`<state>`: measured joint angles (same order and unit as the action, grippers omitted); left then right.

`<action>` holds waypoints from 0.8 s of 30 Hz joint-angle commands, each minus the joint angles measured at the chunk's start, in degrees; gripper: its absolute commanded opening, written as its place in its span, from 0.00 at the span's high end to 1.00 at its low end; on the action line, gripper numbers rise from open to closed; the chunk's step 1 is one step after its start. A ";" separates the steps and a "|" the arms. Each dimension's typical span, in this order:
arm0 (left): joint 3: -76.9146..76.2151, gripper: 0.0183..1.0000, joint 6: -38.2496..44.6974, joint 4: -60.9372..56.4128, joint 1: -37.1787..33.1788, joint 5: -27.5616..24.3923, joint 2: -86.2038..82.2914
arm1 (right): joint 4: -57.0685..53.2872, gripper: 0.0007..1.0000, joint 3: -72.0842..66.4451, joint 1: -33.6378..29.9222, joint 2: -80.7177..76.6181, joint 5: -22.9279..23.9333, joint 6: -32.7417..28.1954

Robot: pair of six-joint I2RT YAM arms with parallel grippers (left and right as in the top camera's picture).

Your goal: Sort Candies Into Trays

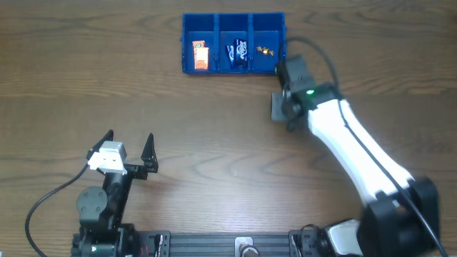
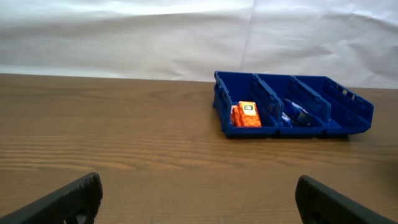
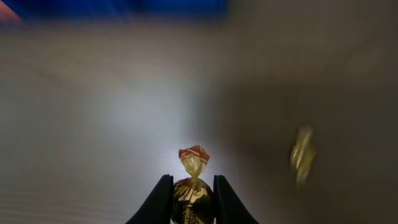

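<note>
- Top view showed us a blue tray [image 1: 233,18] with three compartments side by side at the far edge of the wooden table [image 1: 214,150].
- We saw two orange candies [image 1: 201,56] in the tray's left compartment, two dark blue candies [image 1: 236,53] in the middle one and a small gold candy [image 1: 265,50] in the right one.
- We found the right gripper [image 1: 283,108] near the tray's right end, on the side facing the arm bases.
- From the right wrist view, its two fingers [image 3: 159,199] were nearly closed and pinched a gold-wrapped candy [image 3: 192,186] between them. The candy's twisted reddish end stuck out past the fingertips.
- Under that gripper we saw bare table, with the blue of the tray beyond it.
- A second gold piece [image 3: 303,155] lay on the table beside the held one and apart from it. It was too blurred for us to say more about it.
- We saw the left gripper [image 1: 130,143] well away from the tray, close to its own arm's base at the near left of the table.
- Its fingers were spread wide with nothing between them.
- From the left wrist view, we saw the tray standing across the table with the orange candies in its nearest compartment.
</note>
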<state>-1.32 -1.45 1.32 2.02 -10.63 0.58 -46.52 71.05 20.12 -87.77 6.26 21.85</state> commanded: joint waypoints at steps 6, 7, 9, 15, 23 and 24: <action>1.05 0.00 0.20 1.92 -0.13 -1.25 -0.37 | -4.52 0.97 35.21 -2.27 -18.03 4.83 -7.63; 1.05 0.00 0.20 1.92 -0.13 -1.25 -0.37 | -4.85 0.97 37.68 -2.40 -20.85 4.83 -7.82; 1.05 0.00 0.20 1.92 -0.13 -1.25 -0.37 | -5.46 0.97 41.72 -2.69 -25.94 4.83 -7.85; 1.05 0.00 0.20 1.92 -0.13 -1.22 -0.37 | -3.74 0.96 44.35 -4.02 -35.21 3.98 -7.78; 1.05 0.00 0.20 1.92 -0.13 -1.25 -0.37 | -2.36 0.88 44.35 -4.07 -37.97 3.98 -7.76; 1.05 0.00 0.20 1.92 -0.13 -1.25 -0.37 | -2.10 0.85 44.35 -4.07 -37.99 3.96 -7.76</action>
<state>-1.32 -1.45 1.34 2.02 -10.63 0.58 -49.34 113.78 16.29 -125.86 9.91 14.79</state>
